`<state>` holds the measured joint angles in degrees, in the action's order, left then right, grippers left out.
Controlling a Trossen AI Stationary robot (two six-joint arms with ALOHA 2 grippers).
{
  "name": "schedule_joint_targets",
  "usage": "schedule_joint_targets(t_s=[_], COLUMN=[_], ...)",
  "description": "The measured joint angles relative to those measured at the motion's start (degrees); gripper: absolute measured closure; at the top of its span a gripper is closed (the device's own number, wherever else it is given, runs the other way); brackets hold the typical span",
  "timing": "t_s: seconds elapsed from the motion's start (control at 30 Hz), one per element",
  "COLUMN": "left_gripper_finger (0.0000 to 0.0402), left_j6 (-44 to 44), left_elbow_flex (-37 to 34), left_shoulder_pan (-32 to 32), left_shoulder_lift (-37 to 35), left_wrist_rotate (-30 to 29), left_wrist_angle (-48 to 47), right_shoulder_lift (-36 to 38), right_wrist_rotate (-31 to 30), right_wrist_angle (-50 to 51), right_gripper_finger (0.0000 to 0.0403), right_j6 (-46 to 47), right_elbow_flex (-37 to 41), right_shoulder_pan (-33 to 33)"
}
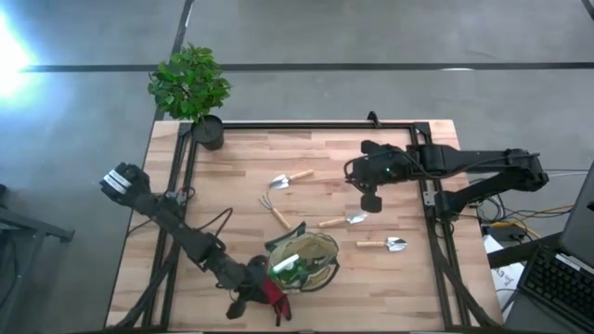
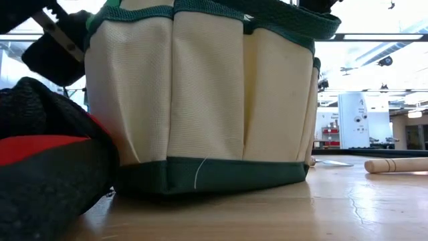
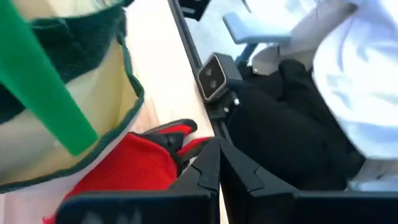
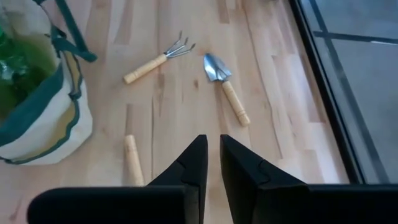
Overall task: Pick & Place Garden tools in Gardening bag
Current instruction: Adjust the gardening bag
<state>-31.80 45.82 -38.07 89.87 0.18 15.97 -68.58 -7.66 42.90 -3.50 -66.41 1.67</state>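
From above: left arm stretched diagonally along the worktop's (image 1: 232,158) left side, left gripper (image 1: 263,295) down at the front edge, just beside the gardening bag (image 1: 304,261), with the red glove (image 1: 274,292) at its tip. Right arm reaching in from the right edge, right gripper (image 1: 369,199) hovering over the middle right. Three trowels and a rake lying loose: one trowel (image 1: 290,178) mid-worktop, the rake (image 1: 276,212) nearer the bag, another trowel (image 1: 344,220) below the right gripper, the third (image 1: 383,244) toward the right edge. Potted plant (image 1: 193,91) at the back left corner. Grey floor all round.

Low view: mostly filled by the bag's cream panels and green trim (image 2: 207,100); glove (image 2: 47,161) bulking at the near left, cut off. A wooden handle (image 2: 398,165) on the right, tool end hidden. Bright room behind.

Left wrist: fingers nearly together, glove (image 3: 134,165) pressed against them; grip itself hard to make out. A person's dark and white clothing beyond the edge.

Right wrist: fingers close together, nothing between them, above bare wood.
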Motion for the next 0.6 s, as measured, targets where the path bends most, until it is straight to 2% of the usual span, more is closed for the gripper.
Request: schedule_joint_targets(t_s=[0.17,0.4,0.6], left_gripper_finger=[0.0399,0.04,0.04], left_j6=[5.7,12.1,12.1], left_elbow_flex=[-0.1,-0.1,-0.7], left_shoulder_pan=[0.7,2.5,4.6], left_shoulder_lift=[2.6,8.2,8.5], left_wrist_rotate=[0.1,0.1,-0.1], left_wrist_angle=[0.4,12.6,12.5], right_shoulder_lift=[0.0,0.0,0.0], right_wrist_rotate=[0.1,0.0,0.0], right_wrist_angle=[-0.3,-0.3,-0.3], right_gripper_finger=[0.0369,0.0369,0.0369], right_j6=[-0.3,-1.0,-1.0], right_elbow_flex=[0.0,0.0,0.1], right_shoulder_pan=[1.2,2.1,2.1])
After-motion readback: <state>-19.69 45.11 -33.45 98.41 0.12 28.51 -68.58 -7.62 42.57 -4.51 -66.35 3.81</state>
